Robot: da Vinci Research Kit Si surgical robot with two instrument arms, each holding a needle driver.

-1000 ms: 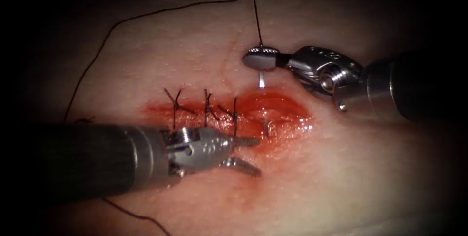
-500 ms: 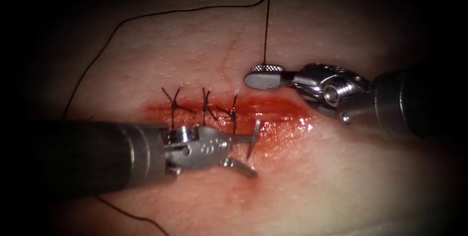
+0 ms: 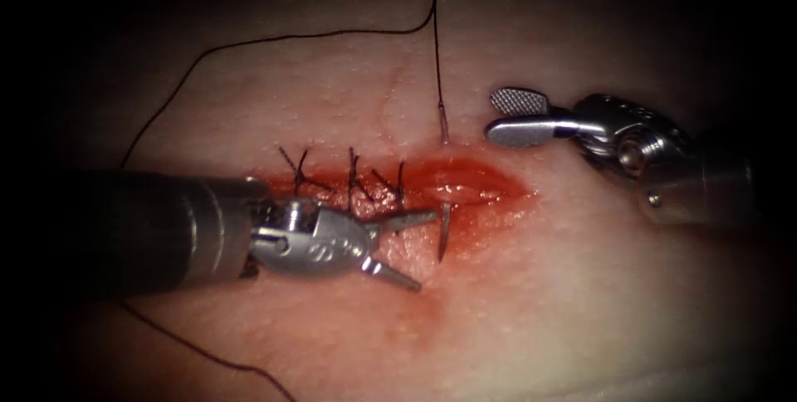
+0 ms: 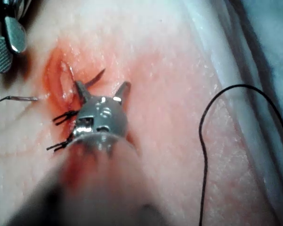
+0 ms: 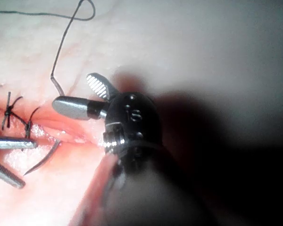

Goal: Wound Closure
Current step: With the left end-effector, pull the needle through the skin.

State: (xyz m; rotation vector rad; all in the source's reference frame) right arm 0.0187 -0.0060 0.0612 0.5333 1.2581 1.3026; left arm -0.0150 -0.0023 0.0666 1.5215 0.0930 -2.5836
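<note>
A: Pale tissue [image 3: 581, 311], its cut [image 3: 465, 182] partly stitched; the needle [image 3: 444, 232] spans the unstitched part, tip out below.
B: Left tool [image 4: 101, 89] gapes empty beside that tip, likely to grasp.
A: Right tool [image 5: 87, 94], open, grips nothing; thread [image 5: 61, 52] trails loose.

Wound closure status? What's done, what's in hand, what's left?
Done: three knotted stitches close the cut's left part. In hand: the needle sits through the tissue, tip out on the near side, swaged end with thread on the far side; left tool and right tool are open, holding nothing. Left: the red, gaping right stretch of the cut.
</note>
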